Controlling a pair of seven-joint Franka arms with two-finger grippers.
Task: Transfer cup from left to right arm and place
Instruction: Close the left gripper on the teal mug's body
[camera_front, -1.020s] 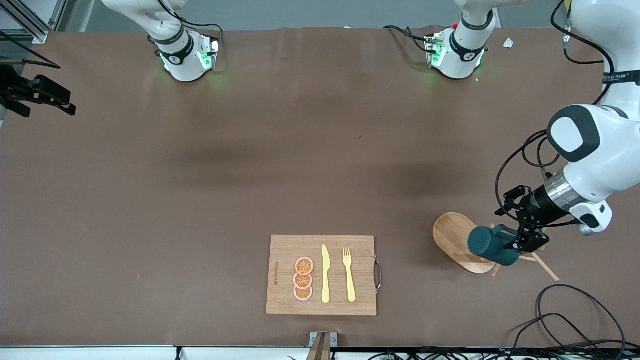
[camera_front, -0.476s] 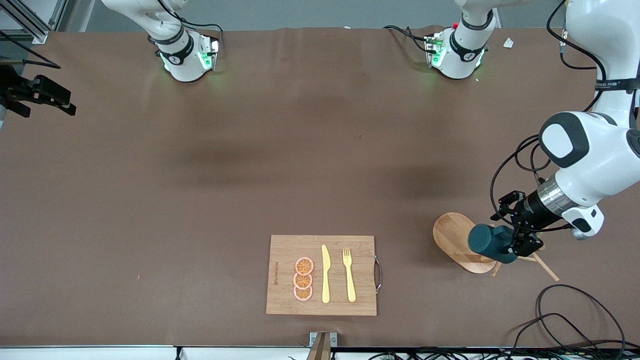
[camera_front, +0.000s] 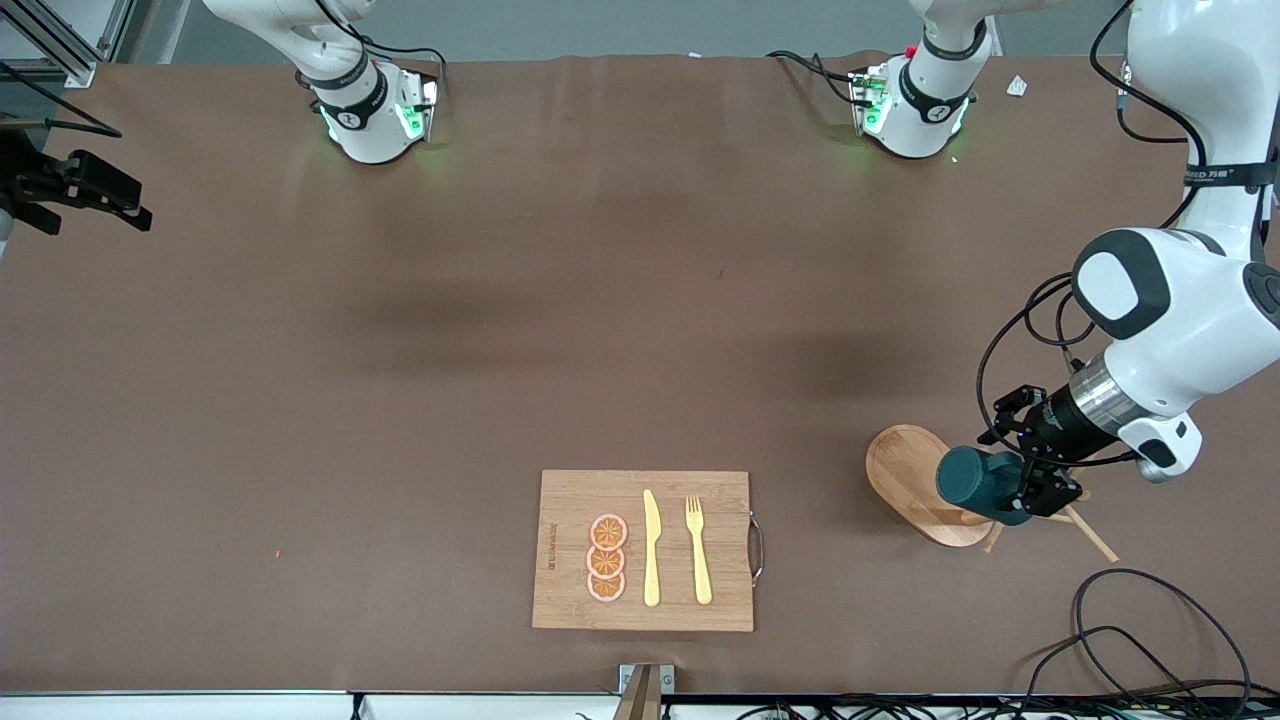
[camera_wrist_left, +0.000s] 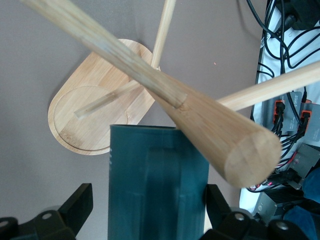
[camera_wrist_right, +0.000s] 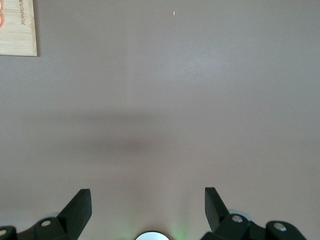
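The cup (camera_front: 972, 482), dark teal and ribbed, hangs sideways on a peg of a wooden mug stand (camera_front: 905, 468) near the left arm's end of the table. My left gripper (camera_front: 1024, 472) is open and straddles the cup's body. In the left wrist view the cup (camera_wrist_left: 157, 185) fills the space between the fingers; one finger (camera_wrist_left: 216, 200) lies against its side and the other stands apart from it. The stand's thick post (camera_wrist_left: 220, 135) crosses just above the cup. My right gripper (camera_wrist_right: 147, 194) is open and holds nothing, high over bare table by its own base.
A wooden cutting board (camera_front: 560, 500) carries orange slices (camera_front: 606, 558), a yellow knife (camera_front: 651, 548) and a yellow fork (camera_front: 698, 548), near the front camera at mid table. Loose cables (camera_front: 1150, 640) lie near the stand. My black right gripper juts in at the right arm's end.
The left gripper has slid further over the cup, covering more of its body, and the left arm's elbow has shifted slightly. Its jaws stayed open. The right arm has not moved.
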